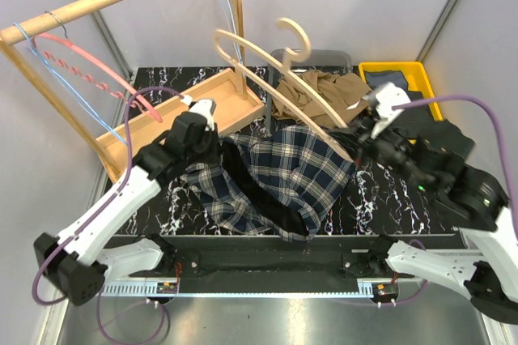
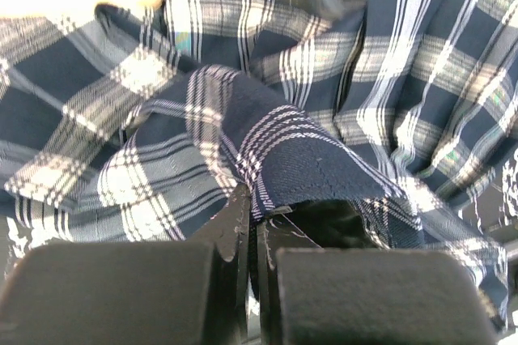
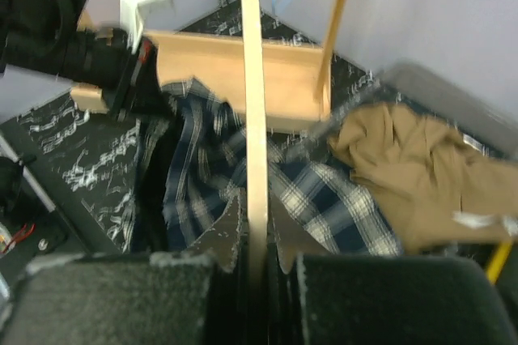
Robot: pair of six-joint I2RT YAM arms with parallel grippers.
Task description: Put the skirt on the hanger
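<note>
The tan-brown garment (image 1: 324, 90) lies crumpled at the back of the table, partly under the thick wooden hanger (image 1: 275, 70); in the right wrist view the garment (image 3: 421, 175) lies to the right. The light-blue wire hanger (image 1: 57, 70) hangs from the rack's rail at far left, away from both arms. My left gripper (image 1: 214, 144) (image 2: 255, 207) is shut on a fold of the plaid skirt (image 2: 324, 78). My right gripper (image 1: 354, 153) (image 3: 257, 215) is shut on the lower end of the wooden hanger (image 3: 252, 78), held above the skirt (image 1: 283, 167).
A wooden rack with a tray base (image 1: 178, 110) stands at the back left, with a pink hanger (image 1: 89, 66) on its rail. A yellow bin (image 1: 421, 78) with dark cloth sits at the back right, and a grey bin (image 1: 320, 57) behind the tan-brown garment.
</note>
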